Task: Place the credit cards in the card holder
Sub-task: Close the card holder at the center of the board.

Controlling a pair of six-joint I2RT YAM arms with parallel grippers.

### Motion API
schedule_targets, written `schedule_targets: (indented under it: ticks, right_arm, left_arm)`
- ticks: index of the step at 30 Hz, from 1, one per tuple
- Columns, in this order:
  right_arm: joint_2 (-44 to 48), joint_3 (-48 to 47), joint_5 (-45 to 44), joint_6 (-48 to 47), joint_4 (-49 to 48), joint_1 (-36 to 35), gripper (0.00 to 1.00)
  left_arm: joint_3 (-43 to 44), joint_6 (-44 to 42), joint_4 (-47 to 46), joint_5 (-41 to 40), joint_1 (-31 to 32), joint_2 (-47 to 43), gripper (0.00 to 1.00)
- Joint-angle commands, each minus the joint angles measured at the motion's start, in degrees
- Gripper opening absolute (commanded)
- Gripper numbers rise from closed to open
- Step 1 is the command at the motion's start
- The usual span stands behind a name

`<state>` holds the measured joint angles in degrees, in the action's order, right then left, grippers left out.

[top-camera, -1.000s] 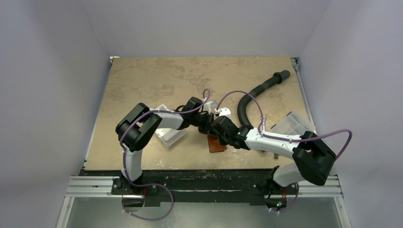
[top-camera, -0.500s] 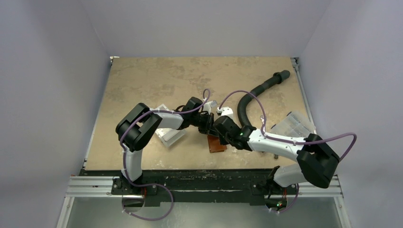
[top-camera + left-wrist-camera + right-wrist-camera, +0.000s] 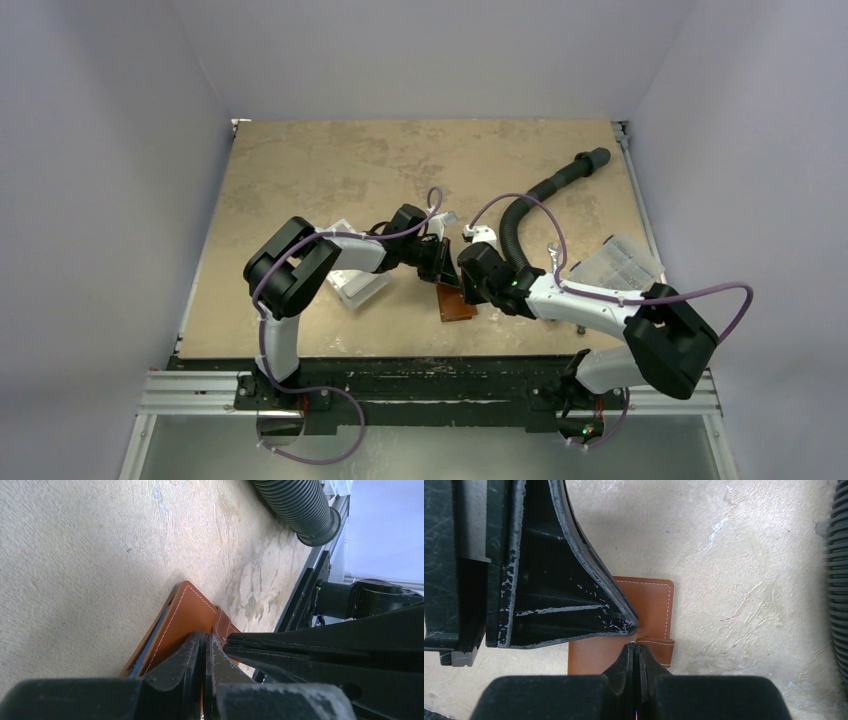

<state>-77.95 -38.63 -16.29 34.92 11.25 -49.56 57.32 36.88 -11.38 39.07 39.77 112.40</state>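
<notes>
The card holder (image 3: 456, 304), a brown leather wallet, lies closed on the table near the front middle. In the left wrist view it (image 3: 186, 614) shows a thin bluish strip (image 3: 149, 647) between its leaves; I cannot tell if that is a credit card. No loose credit cards show. My left gripper (image 3: 205, 639) is shut, its tips pressed on the wallet's top. My right gripper (image 3: 635, 647) is shut, its tips touching the end of the snap strap (image 3: 659, 649) on the wallet (image 3: 651, 605). The two grippers meet tip to tip over the wallet (image 3: 452, 276).
A black corrugated hose (image 3: 528, 203) curves behind the right arm, close to the right wrist (image 3: 840, 580). A clear-and-white plastic box (image 3: 352, 286) lies under the left forearm. A clear plastic compartment box lies at the right edge.
The right arm's forearm and wrist have shifted a little to the right and back, with its tips still at the wallet. The left arm and the wallet have not moved.
</notes>
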Motion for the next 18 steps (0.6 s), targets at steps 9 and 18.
schedule_targets:
  ticks: [9,18]
  right_arm:
    - [-1.9,0.2,2.0,-0.3,-3.1,0.7,0.0]
    - [-2.3,-1.5,-3.9,-2.1,1.9,0.6,0.0]
  left_arm:
    - [-0.8,-0.9,2.8,-1.6,0.5,2.3,0.0]
    - [-0.8,-0.8,2.6,-1.4,0.6,2.5,0.0]
